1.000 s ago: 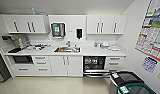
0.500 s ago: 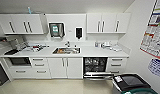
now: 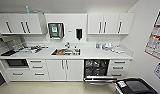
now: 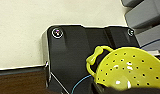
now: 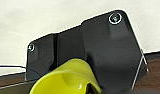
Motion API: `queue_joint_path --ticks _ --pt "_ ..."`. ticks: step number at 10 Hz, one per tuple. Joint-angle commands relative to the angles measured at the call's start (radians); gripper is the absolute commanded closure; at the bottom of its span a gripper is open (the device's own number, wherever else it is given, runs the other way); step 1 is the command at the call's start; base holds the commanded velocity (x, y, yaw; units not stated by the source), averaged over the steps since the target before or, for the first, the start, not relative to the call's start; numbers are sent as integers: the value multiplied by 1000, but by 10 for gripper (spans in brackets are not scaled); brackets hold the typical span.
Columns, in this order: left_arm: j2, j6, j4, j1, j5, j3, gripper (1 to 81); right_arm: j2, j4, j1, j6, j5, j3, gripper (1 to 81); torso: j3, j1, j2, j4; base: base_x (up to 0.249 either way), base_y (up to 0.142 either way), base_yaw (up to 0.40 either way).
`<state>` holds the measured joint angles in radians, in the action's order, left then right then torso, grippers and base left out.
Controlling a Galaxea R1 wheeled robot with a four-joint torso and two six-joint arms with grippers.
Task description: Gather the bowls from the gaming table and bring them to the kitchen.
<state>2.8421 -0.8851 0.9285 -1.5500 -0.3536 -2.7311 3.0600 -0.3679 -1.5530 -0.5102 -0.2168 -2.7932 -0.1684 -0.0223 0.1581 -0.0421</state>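
The head view looks down on the kitchen (image 3: 71, 50): a white bench (image 3: 91, 53) runs across the middle, with white wall cabinets (image 3: 21, 23) above at 10 and 2 o'clock. A steel sink (image 3: 66, 52) with a tap sits at the centre of the bench, with something orange-brown lying in it. Below the bench at about 5 o'clock the dishwasher (image 3: 97, 68) stands open, its door folded down toward the floor. A paper-towel dispenser (image 3: 56, 30) and a dark soap dispenser (image 3: 79, 33) hang on the wall at 12 o'clock. Clutter lies on the bench at 9 o'clock, and posters hang on the right wall at 3 o'clock.

In the left wrist view a bright yellow bowl (image 4: 126, 68), perforated with small holes and carrying a looped handle, sits against the dark robot plate. The right wrist view shows a yellow bowl (image 5: 68, 78) close to the camera too. Whether either claw is spread or pinching a bowl, I cannot tell.
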Motion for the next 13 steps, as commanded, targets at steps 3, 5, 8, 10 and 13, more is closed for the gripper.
queue_joint_path --ticks 3,5,8,10,13 --pt "-19 6 4 37 27 -6 811 4 -2 44 1 34 5 811 0 0 0 0 189 0 0" --pt "-21 5 6 37 27 -7 811 4 -2 44 1 34 5 811 0 0 0 0 189 0 0" --pt "-21 5 4 38 27 -7 811 2 -2 43 1 34 5 811 0 0 0 0 189 0 0" --pt "-21 5 6 38 27 -7 811 2 -2 41 1 34 5 811 0 0 0 0 188 0 0" --pt "-21 6 6 37 27 -7 811 2 -2 44 1 34 9 811 0 0 0 0 188 0 0"
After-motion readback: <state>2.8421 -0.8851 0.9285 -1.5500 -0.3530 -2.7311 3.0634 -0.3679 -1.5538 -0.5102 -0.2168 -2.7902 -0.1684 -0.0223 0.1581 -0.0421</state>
